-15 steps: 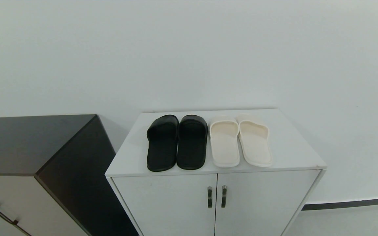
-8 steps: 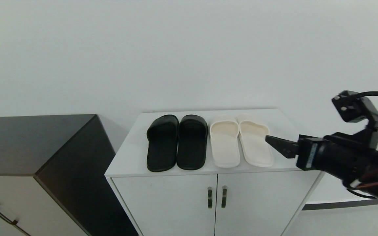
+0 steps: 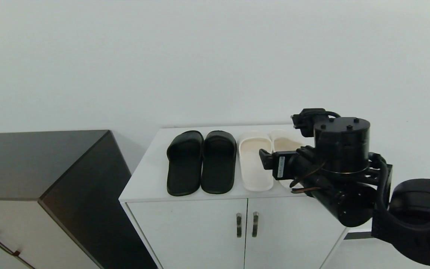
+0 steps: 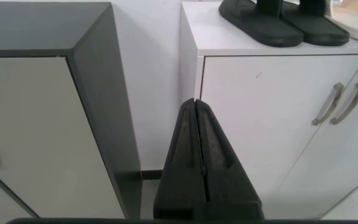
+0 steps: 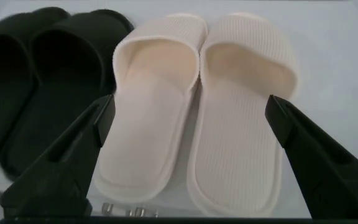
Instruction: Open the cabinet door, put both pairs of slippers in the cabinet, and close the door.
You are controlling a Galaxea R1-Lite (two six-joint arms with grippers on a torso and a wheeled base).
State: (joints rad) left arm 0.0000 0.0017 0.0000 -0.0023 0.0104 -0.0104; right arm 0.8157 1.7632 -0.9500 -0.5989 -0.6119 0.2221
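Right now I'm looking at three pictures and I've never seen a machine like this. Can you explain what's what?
It is a two-armed robot. The wide picture comes from a camera on its head; the other two from cameras on its wrists. Before it stands a white cabinet, doors shut, with black slippers and cream slippers on top. The right arm hangs over the cream pair; its jaws are wide open and hold nothing. The left jaws are shut and empty, low down facing the gap between a dark cabinet and the white one.
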